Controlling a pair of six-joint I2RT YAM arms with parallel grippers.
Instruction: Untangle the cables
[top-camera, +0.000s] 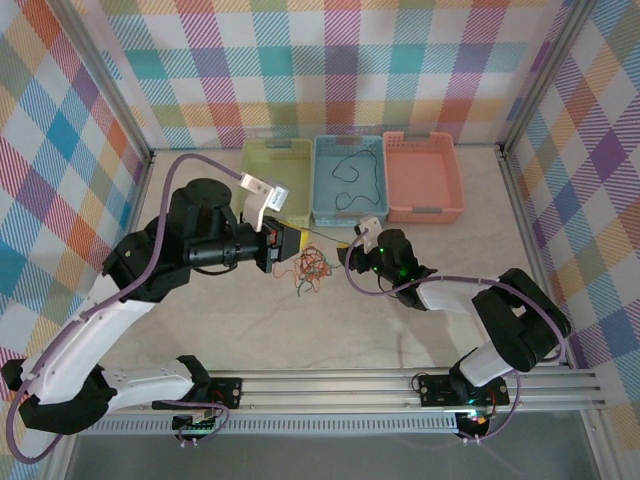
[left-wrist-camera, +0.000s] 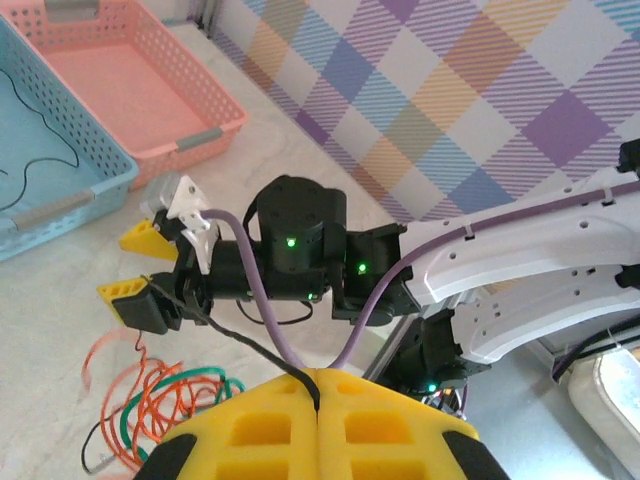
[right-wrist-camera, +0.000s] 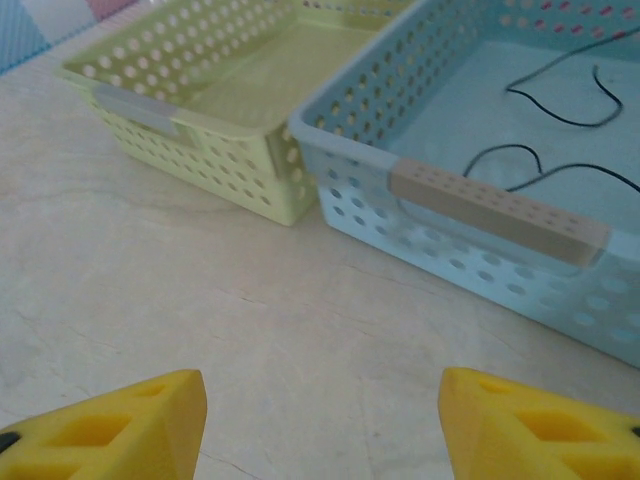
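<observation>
- From above you get the layout. The tangle of cables (top-camera: 312, 268) lies mid-counter (top-camera: 330, 335), with the left claw (top-camera: 288, 245) at its 11 o'clock and the right claw (top-camera: 352, 252) at its 2 o'clock.
- At the tangle's 12 o'clock three baskets stand in a row, side by side: yellow-green basket (top-camera: 280, 170), blue basket (top-camera: 348, 141) and pink basket (top-camera: 423, 175).
- Your left wrist camera adds the grip. The left claw's blocky yellow fingers are pressed together, pinching a dark cable (left-wrist-camera: 225, 330). It runs in a straight line toward 10 o'clock, as far as the right claw's lower finger.
- That camera also shows the tangle up close at 8 o'clock: thin glossy loops of orange-red and green, with a black strand trailing out.
- Your right wrist camera shows that claw spread wide, with pale marbled counter between its yellow tips.
- Ahead of it, the baskets are perforated plastic with rounded corners and flat grey handle strips.
- A loose black cable (right-wrist-camera: 575, 123) curls on the blue basket's floor.
</observation>
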